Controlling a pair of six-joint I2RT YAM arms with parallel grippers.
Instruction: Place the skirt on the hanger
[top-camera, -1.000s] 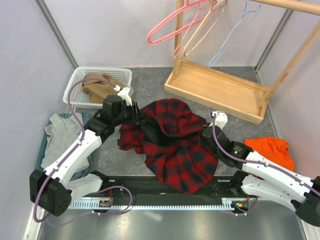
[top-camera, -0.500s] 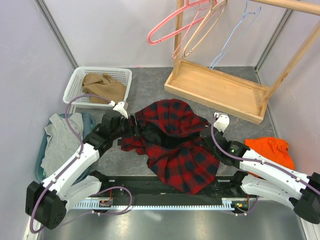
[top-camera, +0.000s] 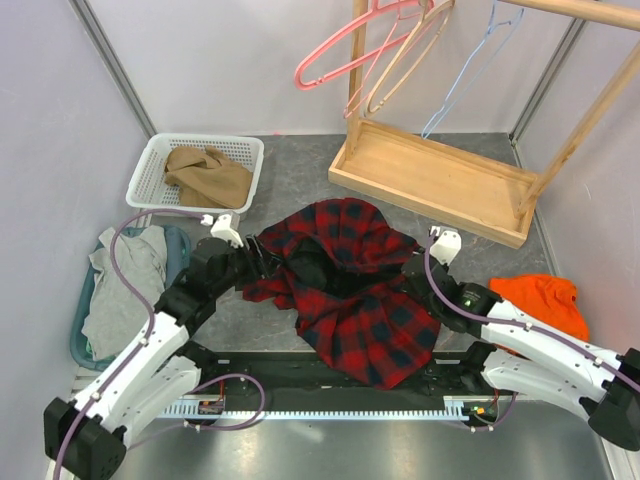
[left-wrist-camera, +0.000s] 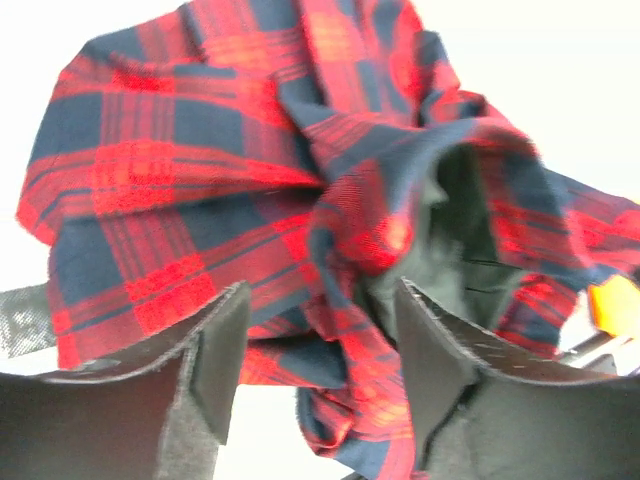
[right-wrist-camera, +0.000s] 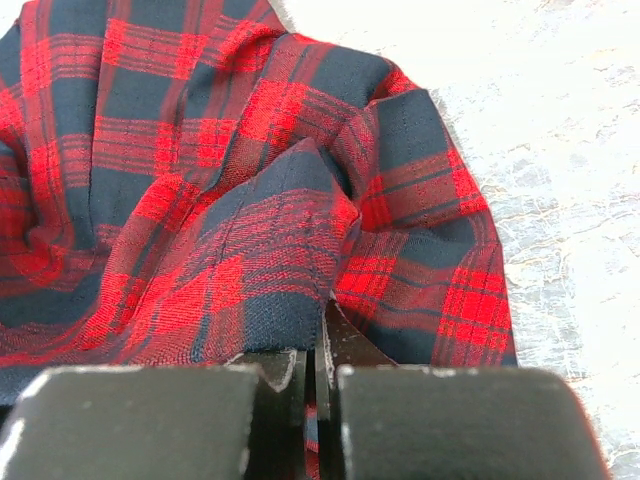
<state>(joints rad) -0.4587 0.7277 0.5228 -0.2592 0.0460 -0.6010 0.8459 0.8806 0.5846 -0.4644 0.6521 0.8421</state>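
Plaid skirt (top-camera: 205, 175) looks limp, light; pinch an upper fold
left claw (left-wrist-camera: 315, 300) agape, empty; right claw (right-wrist-camera: 318, 345) clamps plaid skirt (right-wrist-camera: 200, 150)

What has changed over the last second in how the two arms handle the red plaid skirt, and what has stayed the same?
The left gripper opened, let go of the plaid skirt at its left edge and drew back toward its base. The right gripper stays shut on the skirt's right edge. The tan cloth still lies in the basket, and the pink hanger still hangs at the back.
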